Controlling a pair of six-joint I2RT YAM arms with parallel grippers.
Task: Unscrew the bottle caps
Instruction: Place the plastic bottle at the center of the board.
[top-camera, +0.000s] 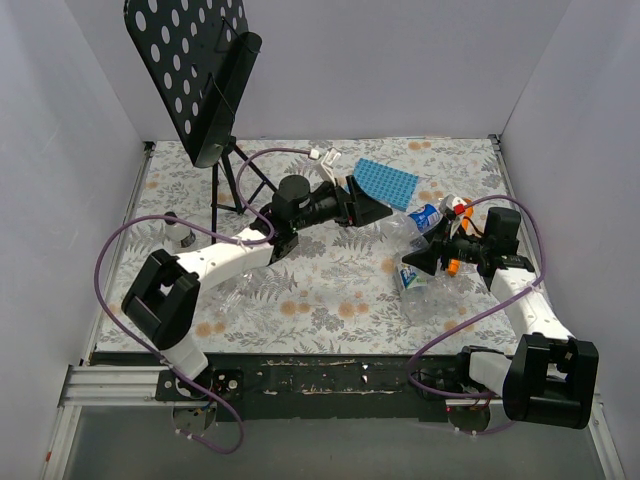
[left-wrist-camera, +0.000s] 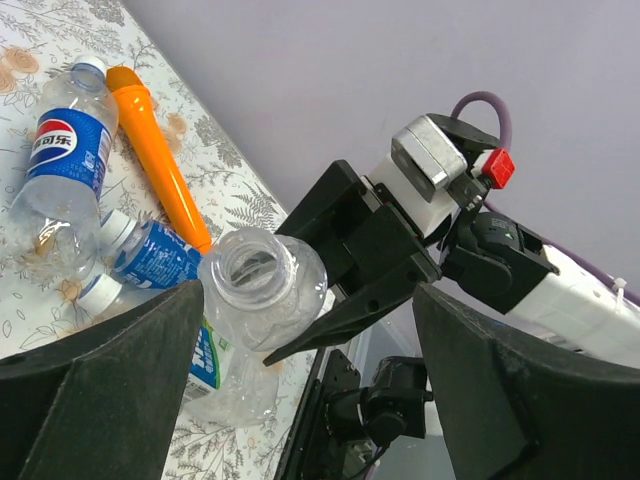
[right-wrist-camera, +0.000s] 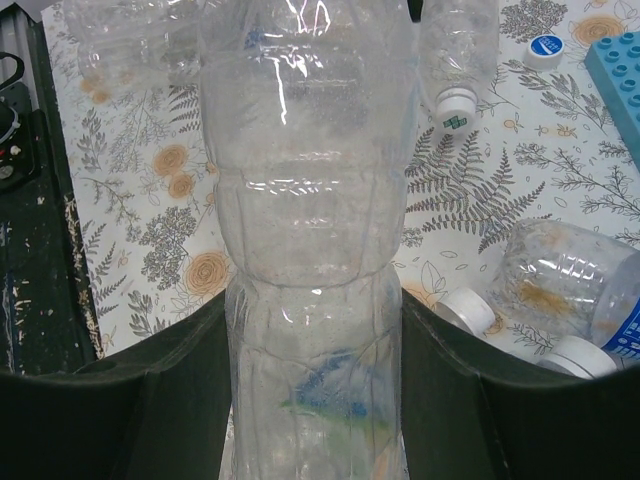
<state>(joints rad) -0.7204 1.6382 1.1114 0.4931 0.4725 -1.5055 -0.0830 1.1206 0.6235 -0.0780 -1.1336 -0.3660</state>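
Note:
My right gripper (top-camera: 418, 262) (right-wrist-camera: 312, 330) is shut on a clear bottle (right-wrist-camera: 305, 200) (top-camera: 405, 240), its fingers (right-wrist-camera: 470, 400) pressing both sides of the body. In the left wrist view that bottle's neck (left-wrist-camera: 243, 268) is open, with no cap on it. My left gripper (top-camera: 376, 207) (left-wrist-camera: 308, 330) stands open just short of the neck, nothing between its fingers (left-wrist-camera: 110, 370). Other bottles lie nearby: a blue-labelled one (left-wrist-camera: 62, 150) with a white cap (left-wrist-camera: 89, 68), and two more capped ones (left-wrist-camera: 150, 255). A loose cap (right-wrist-camera: 547, 48) lies on the table.
An orange stick (left-wrist-camera: 160, 165) lies among the bottles. The blue ridged tray (top-camera: 385, 183) (right-wrist-camera: 620, 70) sits behind them. A black music stand (top-camera: 195, 70) rises at the back left. More bottles and white caps (right-wrist-camera: 467, 308) lie right of the held bottle.

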